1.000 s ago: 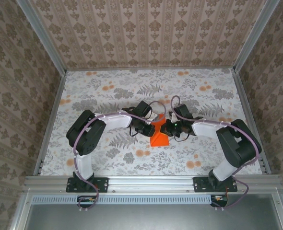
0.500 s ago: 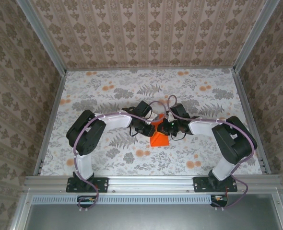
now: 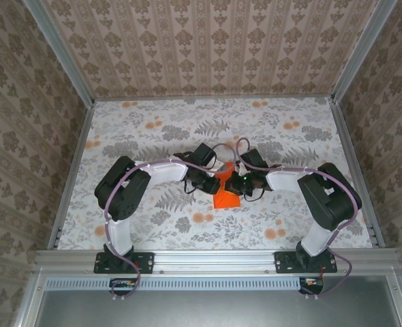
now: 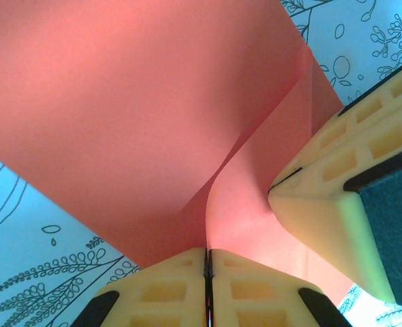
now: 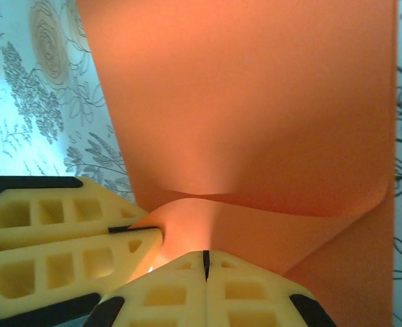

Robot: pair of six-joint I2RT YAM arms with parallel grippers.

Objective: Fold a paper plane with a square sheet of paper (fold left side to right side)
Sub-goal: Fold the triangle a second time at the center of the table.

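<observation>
My left gripper (image 4: 206, 262) has its two cream, ribbed fingers pressed together on a raised fold of the thin, bright orange sheet of paper (image 4: 133, 102). The sheet lies partly creased near the middle of the pale floral-printed table cover (image 3: 153, 136), between my two wrists. My right gripper (image 5: 205, 262) is likewise closed, its pads meeting on the lifted flap from the opposite side, and the tips of the two tools sit just beside each other. I judge this arrangement serves the left-over-right fold: one pinch carries the loose layer across while the other steadies the sheet so it does not slide on the cover. The flap bows in a soft curve rather than lying flat, so the crease is not yet pressed. The next move, I think, calls for lowering the flap with its edges matched; paper this light could skew or buckle.
</observation>
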